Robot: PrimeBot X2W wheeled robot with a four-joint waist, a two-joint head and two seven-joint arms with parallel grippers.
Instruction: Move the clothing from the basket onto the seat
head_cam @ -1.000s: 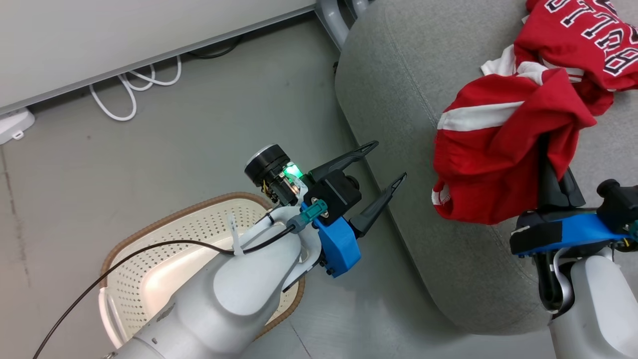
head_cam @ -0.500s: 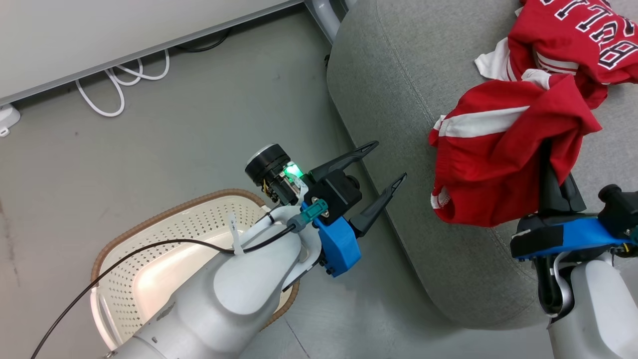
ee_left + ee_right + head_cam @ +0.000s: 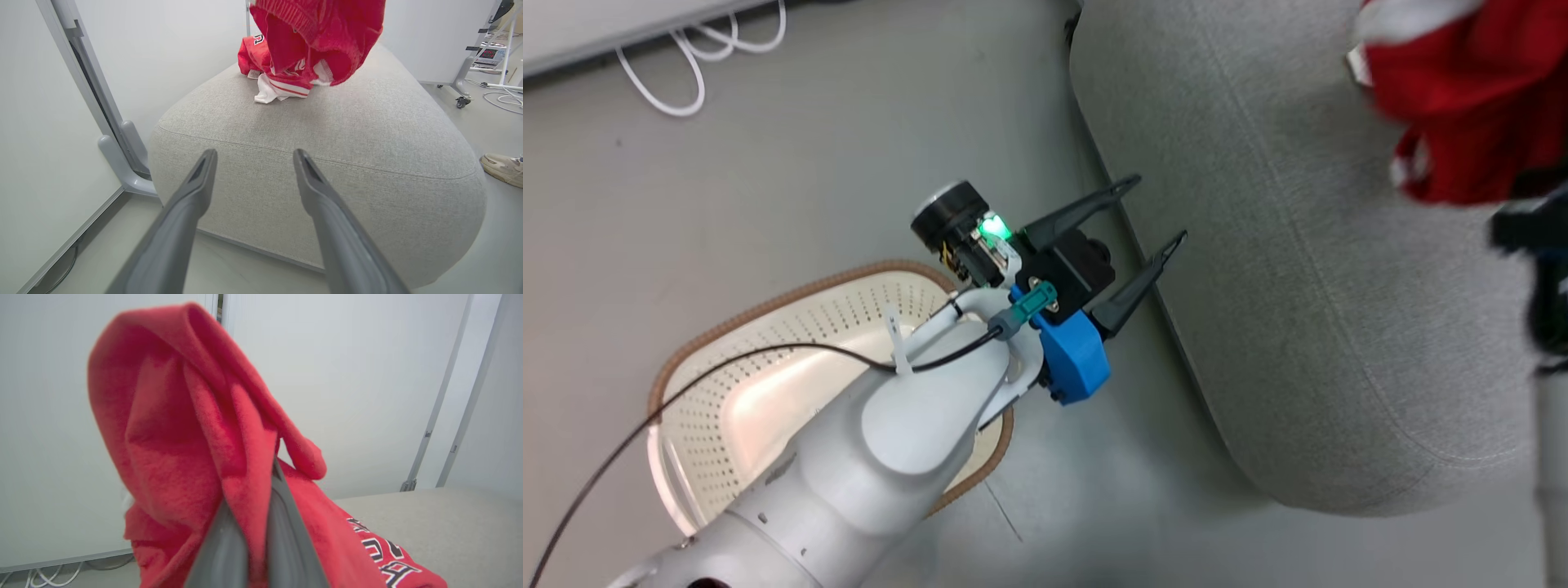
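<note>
clothing (image 3: 1462, 106) farther over seat (image 3: 1298, 286), outside basket (image 3: 825, 322)

basket (image 3: 833, 318): on the floor (image 3: 809, 163), left of the seat (image 3: 1298, 286)
left gripper (image 3: 1159, 208): between basket and seat
clothing (image 3: 286, 79): on the seat's far end, one piece above

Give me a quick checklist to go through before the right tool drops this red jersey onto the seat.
1. Grip: right tool shut on the held jersey: ok.
2. Position: held jersey hangs over the seat, not the floor: ok.
3. Landing spot: the other jersey lies there, with bare grey fabric beside it: ok.
4. Free arm: left tool open, holding nothing, beside the seat's edge: ok.
5. Nothing left behind: the visible part of the basket holds no clothing, but the left arm hides the rest: cannot tell.
6. Bystander: shoe on the floor beside the seat, away from the jerseys: ok.
</note>
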